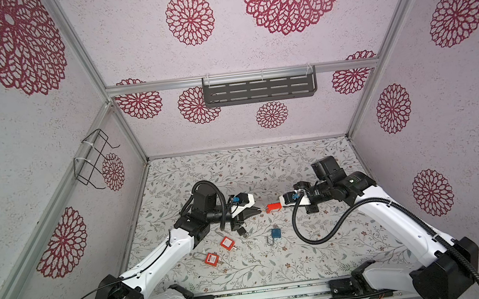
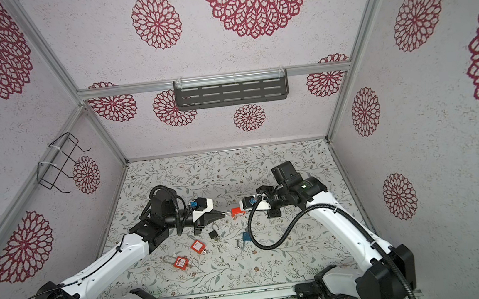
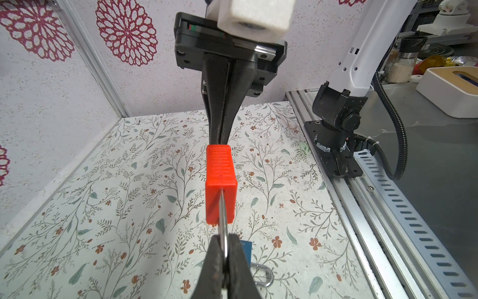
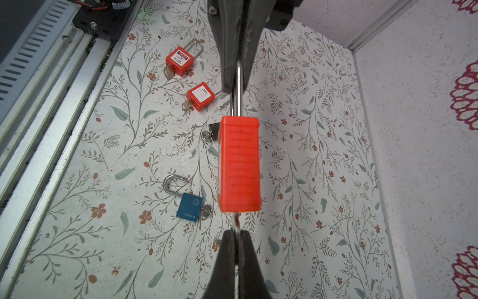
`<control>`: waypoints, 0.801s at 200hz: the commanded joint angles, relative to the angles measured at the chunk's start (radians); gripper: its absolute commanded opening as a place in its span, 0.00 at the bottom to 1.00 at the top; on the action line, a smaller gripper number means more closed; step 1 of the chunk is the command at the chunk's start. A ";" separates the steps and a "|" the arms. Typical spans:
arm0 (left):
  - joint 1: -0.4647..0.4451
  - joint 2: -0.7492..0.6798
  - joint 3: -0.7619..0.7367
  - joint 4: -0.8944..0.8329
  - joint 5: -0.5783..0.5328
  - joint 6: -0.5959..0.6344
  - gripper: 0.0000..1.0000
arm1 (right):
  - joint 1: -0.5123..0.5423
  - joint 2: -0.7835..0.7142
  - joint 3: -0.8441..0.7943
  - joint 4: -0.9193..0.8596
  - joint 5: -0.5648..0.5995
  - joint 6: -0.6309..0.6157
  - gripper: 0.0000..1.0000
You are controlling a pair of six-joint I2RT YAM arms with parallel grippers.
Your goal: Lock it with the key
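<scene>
A red padlock (image 1: 272, 207) (image 2: 237, 212) hangs in the air above the middle of the table, held level between my two grippers. My left gripper (image 3: 224, 242) (image 1: 259, 210) is shut on its steel shackle (image 3: 223, 214), which I see edge-on. At the other end of the lock body (image 4: 239, 165), my right gripper (image 4: 237, 233) (image 1: 280, 204) is shut on the key (image 4: 236, 222), which sticks out of the lock's base. In the left wrist view the key itself is hidden behind the body (image 3: 220, 183).
On the flowered table below lie two more red padlocks (image 1: 227, 243) (image 1: 211, 258) with keys in them. A small black padlock (image 1: 243, 232) and a blue padlock (image 1: 275, 232) with an open shackle lie nearby. A wire basket (image 1: 92, 161) hangs on the left wall, a dark shelf (image 1: 259, 88) on the back wall.
</scene>
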 commanded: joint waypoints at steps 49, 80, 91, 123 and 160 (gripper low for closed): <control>0.034 -0.033 0.019 -0.065 -0.014 0.040 0.00 | -0.034 0.051 0.076 -0.170 0.026 -0.031 0.00; 0.034 -0.048 0.012 -0.049 -0.029 0.046 0.00 | -0.035 0.052 0.073 -0.168 0.028 -0.028 0.00; 0.035 -0.048 0.011 -0.050 -0.029 0.047 0.00 | -0.035 0.053 0.075 -0.170 0.030 -0.027 0.00; 0.034 -0.044 0.011 -0.050 -0.015 0.027 0.00 | -0.034 0.055 0.071 -0.161 0.028 -0.025 0.00; 0.028 -0.030 0.014 -0.043 0.015 -0.006 0.00 | -0.032 0.046 0.056 -0.108 0.001 0.006 0.04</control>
